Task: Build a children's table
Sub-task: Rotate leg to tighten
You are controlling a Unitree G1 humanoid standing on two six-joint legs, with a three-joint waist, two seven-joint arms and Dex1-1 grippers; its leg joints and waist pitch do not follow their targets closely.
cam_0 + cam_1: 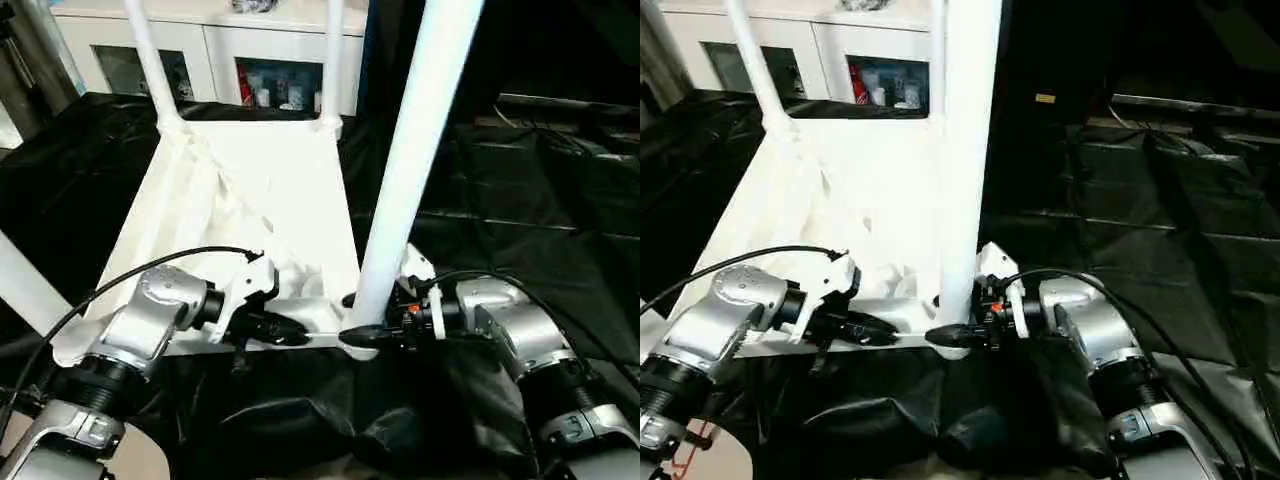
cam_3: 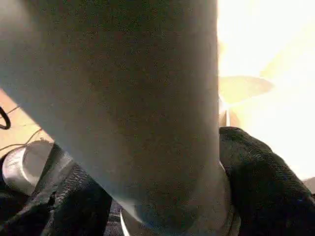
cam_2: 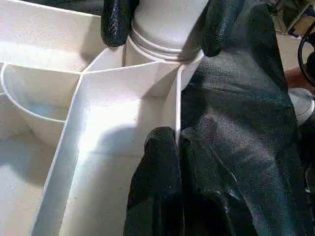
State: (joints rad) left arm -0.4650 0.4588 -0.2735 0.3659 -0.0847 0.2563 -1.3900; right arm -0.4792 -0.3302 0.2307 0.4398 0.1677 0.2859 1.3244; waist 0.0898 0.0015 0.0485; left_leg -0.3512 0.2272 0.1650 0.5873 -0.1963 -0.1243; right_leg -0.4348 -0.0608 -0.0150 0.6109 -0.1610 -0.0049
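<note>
The left gripper pinches the near rim of the upturned white ribbed plastic tabletop. The right gripper straddles the base of a long white tubular leg at the near right corner socket; seating it needs downward pressure next

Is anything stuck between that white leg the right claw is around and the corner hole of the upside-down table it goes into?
Nothing visible. The leg already stands upright in the tabletop near corner, the right claw straddling its base. The left claw is shut on the tabletop's rim beside it, not blocking.
</note>
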